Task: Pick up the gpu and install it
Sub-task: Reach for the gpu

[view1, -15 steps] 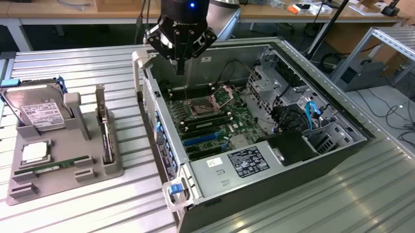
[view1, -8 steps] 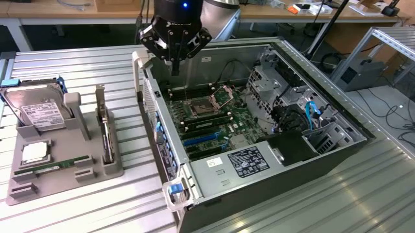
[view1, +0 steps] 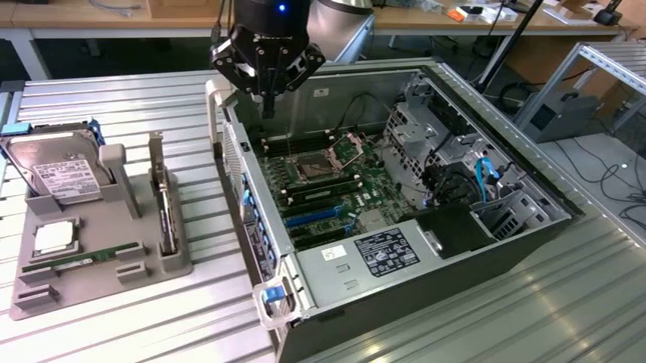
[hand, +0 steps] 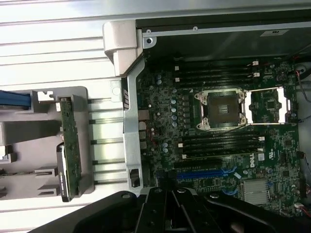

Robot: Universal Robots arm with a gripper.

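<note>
Ribbed metal table (view1: 151,333): my pincer (view1: 268,110) hung empty, fingers together, above the open computer case (view1: 349,283); the gpu (view1: 162,198) stood on edge in the grey holder (view1: 91,281), well apart.

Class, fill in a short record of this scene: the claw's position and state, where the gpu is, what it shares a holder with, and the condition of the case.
claw: shut, empty, hanging over the open computer case
gpu: standing on edge in the grey holder, not yet picked up
holder position: on the exterior view's left of the case
also on holder: hard drive, upright
case: side panel off, motherboard exposed
claw to gpu: apart, no contact
</note>
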